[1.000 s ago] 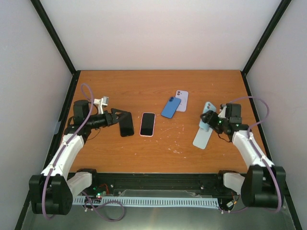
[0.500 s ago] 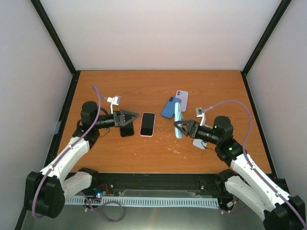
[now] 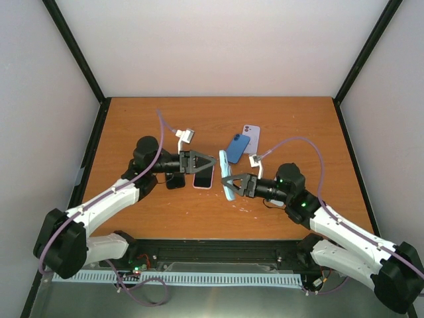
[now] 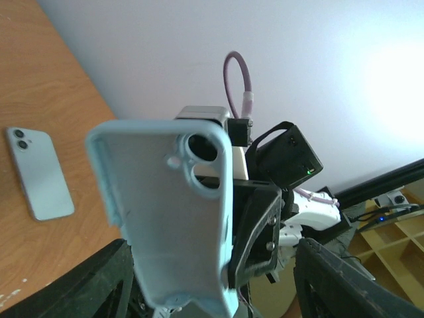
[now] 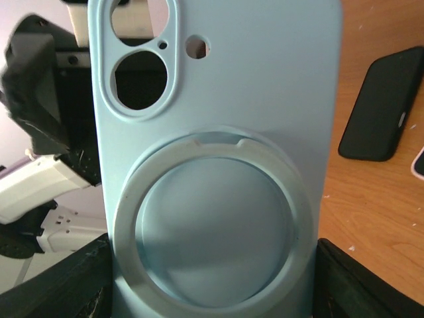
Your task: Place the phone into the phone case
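Note:
A light blue phone case point(image 3: 224, 163) stands upright above the table's middle, with my right gripper point(image 3: 228, 184) shut on its lower end. In the right wrist view the phone case point(image 5: 218, 132) fills the frame, showing its ring and camera holes. My left gripper point(image 3: 212, 164) faces it from the left, open. In the left wrist view the phone case point(image 4: 165, 199) hangs between my left fingers point(image 4: 99, 281) with a gap on the right side. A pink-edged phone point(image 3: 203, 177) lies screen up under the left gripper. A blue phone point(image 3: 236, 148) and a lavender phone point(image 3: 251, 137) lie further back.
A black phone-shaped slab point(image 3: 173, 180) lies left of the pink-edged phone, also seen in the right wrist view as a black slab point(image 5: 381, 109). The wooden table point(image 3: 298, 126) is fenced by black posts and white walls. Both arms meet near the table's middle.
My right arm has swung the case leftwards from the right side to the table's middle. My left gripper has moved right to meet it, and its jaws have narrowed.

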